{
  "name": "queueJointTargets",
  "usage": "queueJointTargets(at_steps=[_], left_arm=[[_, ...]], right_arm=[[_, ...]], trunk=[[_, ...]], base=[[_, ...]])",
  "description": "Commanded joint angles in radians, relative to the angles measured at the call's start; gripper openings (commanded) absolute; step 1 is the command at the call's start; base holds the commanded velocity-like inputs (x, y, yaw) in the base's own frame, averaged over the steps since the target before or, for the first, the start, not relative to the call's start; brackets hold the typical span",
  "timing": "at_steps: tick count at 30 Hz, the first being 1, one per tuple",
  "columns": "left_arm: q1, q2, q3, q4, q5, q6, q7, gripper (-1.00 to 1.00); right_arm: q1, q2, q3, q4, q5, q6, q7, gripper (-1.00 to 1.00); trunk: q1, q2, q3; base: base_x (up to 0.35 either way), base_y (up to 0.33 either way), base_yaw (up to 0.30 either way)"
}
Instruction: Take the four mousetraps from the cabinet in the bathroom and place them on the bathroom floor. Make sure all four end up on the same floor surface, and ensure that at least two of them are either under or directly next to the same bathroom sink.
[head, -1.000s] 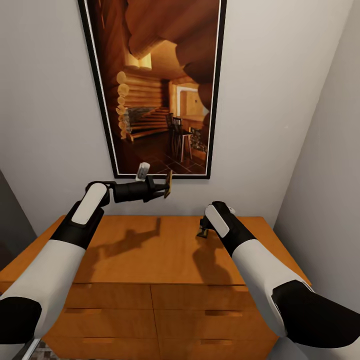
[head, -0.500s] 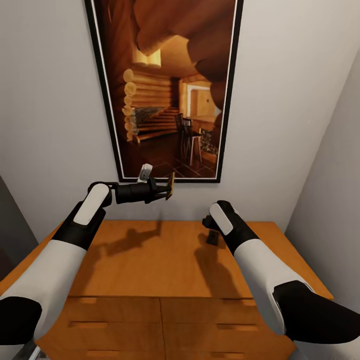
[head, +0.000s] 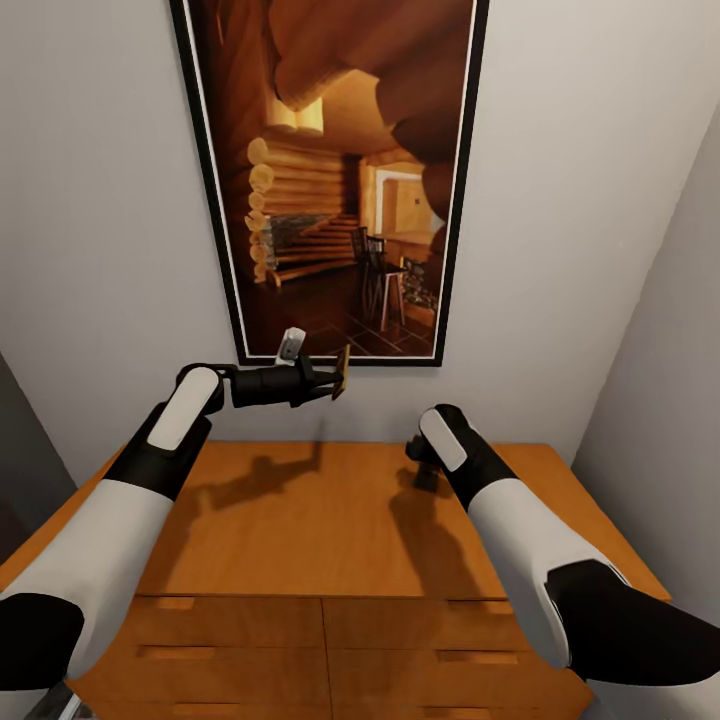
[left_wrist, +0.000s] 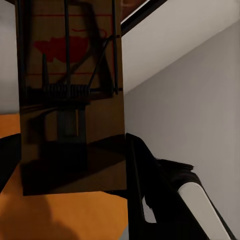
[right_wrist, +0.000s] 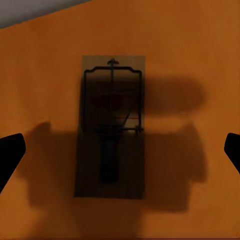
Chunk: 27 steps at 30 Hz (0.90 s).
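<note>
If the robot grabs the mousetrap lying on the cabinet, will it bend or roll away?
Probably neither. The mousetrap looks like a flat, stiff wooden board lying flush on the cabinet top, so it shouldn't roll. Being so thin, it may be fiddly to pinch. Its wire spring could snap.

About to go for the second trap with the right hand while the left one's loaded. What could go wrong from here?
1. The left hand grips its mousetrap only by one end; a jolt could drop it onto the cabinet.
2. The right hand is open, with its fingertips wide of the flat mousetrap; they may slide off it.
</note>
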Motion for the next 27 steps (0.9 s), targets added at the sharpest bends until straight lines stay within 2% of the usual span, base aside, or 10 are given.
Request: queueJointTargets(at_steps=[1,11,21,27], left_arm=[[-0.001,0.001,-0.002,0.000,-0.007,0.001,-0.007,-1.00],[-0.001,0.001,-0.048,0.000,-0.007,0.001,-0.049,-1.00],[-0.001,0.000,-0.057,0.000,-0.005,0.002,-0.063,-1.00],[-0.001,0.000,-0.058,0.000,0.018,0.003,-0.064,-1.00]], right_arm=[[-0.001,-0.001,0.005,0.004,-0.011,0.002,-0.010,1.00],[-0.010,-0.001,0.003,0.035,-0.012,0.005,-0.012,1.00],[-0.013,-0.001,0.003,0.038,-0.012,0.005,-0.015,1.00],[-0.013,-0.001,0.003,0.040,-0.012,0.004,-0.016,1.00]], trunk=[[0.000,-0.001,-0.001],[0.000,-0.001,-0.001],[0.000,-0.001,-0.001],[0.000,-0.001,-0.001]], base=[[0.001,0.001,0.000],[0.000,0.000,0.000],[0.000,0.000,0.000],[0.000,0.000,0.000]])
